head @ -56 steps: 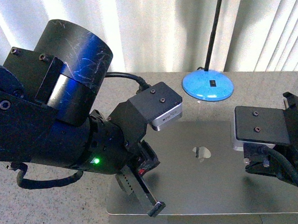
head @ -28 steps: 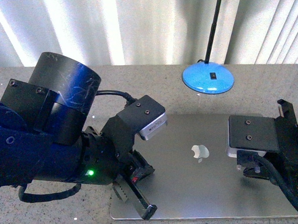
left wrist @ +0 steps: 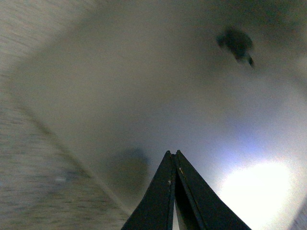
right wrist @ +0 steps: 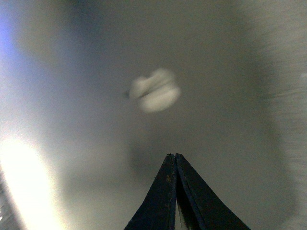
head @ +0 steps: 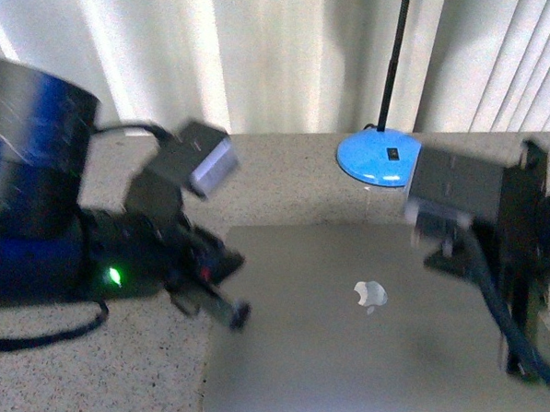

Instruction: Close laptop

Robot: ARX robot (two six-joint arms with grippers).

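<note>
On the grey table (head: pixel 90 382), the laptop (head: pixel 293 371) lies shut beneath two closed grippers

Across the speckled tabletop the laptop rests flat, its silver lid (head: pixel 421 346) fully down and the pale apple logo (head: pixel 371 295) facing up near the middle. Just behind its far edge stands a blue lamp base (head: pixel 380 156), with a thin dark pole (head: pixel 394 52) rising in front of the pale curtain (head: pixel 249 60).

From the left side the left arm (head: pixel 36 228) reaches in, badly blurred, and its tip hangs over the left part of the lid in the front view. In its wrist view the left gripper (left wrist: pixel 173 154) has both fingers pressed together into one dark point, with nothing between them. Grey lid fills most of that view, the logo shows as a dark smudge well away from the tip, a strip of table runs along one side, and a bright glare sits on the metal. A soft shadow lies on the lid near the tip, but whether the tip touches the metal cannot be told.

Over the right part of the laptop the right arm (head: pixel 512 240) is also blurred. Its wrist view shows the right gripper (right wrist: pixel 173 156) with fingers likewise pressed tight and empty, pointing over the lid. The pale logo lies beyond the tip, clearly apart from it, and the table shows along one edge
</note>
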